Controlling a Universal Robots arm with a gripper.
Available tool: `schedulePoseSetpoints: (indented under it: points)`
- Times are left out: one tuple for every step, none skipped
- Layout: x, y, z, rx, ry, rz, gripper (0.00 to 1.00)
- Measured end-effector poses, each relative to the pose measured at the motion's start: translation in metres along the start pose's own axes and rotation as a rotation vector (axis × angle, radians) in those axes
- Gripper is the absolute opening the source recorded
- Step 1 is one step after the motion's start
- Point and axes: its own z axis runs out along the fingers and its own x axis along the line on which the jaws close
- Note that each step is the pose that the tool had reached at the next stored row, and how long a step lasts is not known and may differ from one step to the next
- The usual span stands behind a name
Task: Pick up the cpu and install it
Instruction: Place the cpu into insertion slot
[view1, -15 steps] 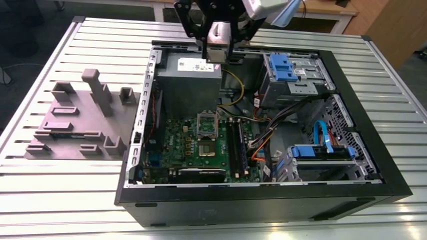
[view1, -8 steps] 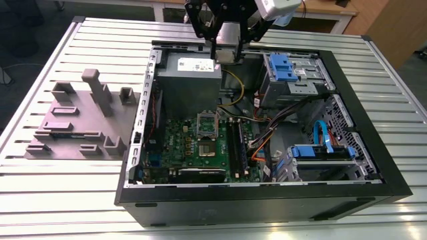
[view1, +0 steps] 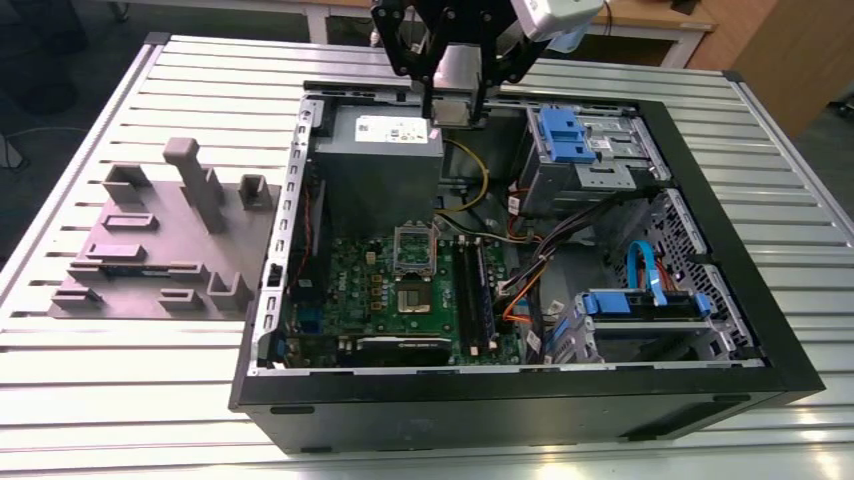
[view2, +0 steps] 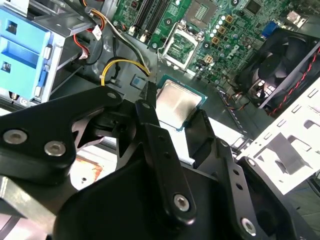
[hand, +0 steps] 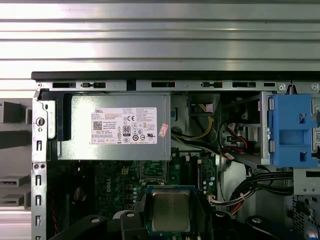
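Silvery-grey metal with a blue-green rim: the cpu (view2: 179, 104) (hand: 171, 210), pinched flat between the two black fingers (view2: 152, 120) of the gripper (view1: 454, 116). Seen in both wrist views as a shiny square. Jaws clamped on its two sides, with no gap left. Held up in the air above the open computer case (view1: 287, 250), over the edge next to the grey power box (hand: 115, 127). Touching nothing but the fingers. Not down on the green board (view1: 360, 290) yet. Looks like the carrying step: picked up already, not put in yet. Open socket (hand: 153, 170) with a silver frame lower down on the board, just beside the power box and near the middle of the case, well below the chip. Probably calls for a slow, careful move: chip kept flat, lined up square over the socket, with matching corners, then let down softly with no hard push. Yellow wires (view2: 122, 65) close by inside the case, near the same edge, so best kept clear of those.
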Motion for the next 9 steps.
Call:
schedulePoseSetpoints:
  points:
    - [0.0,0.0,0.0,0.0,0.0,0.0,0.47]
    - [-0.0001,-0.0002,0.0,0.0,0.0,0.0,0.47]
    - [-0.0001,-0.0004,0.0,0.0,0.0,0.0,0.47]
    - [0.0,-0.0008,0.0001,-0.0001,0.0,0.0,0.47]
    - [0.0,-0.0011,0.0001,-0.0001,0.0,0.0,0.47]
    - [-0.0001,-0.0013,0.0003,-0.0001,-0.0001,0.0,0.47]
    - [0.0,-0.0015,0.0004,-0.0002,-0.0001,0.0,0.47]
    - [0.0,-0.0016,0.0006,0.0,0.0,0.0,0.47]
    - [0.0,-0.0017,0.0012,0.0002,0.0001,0.0,0.47]
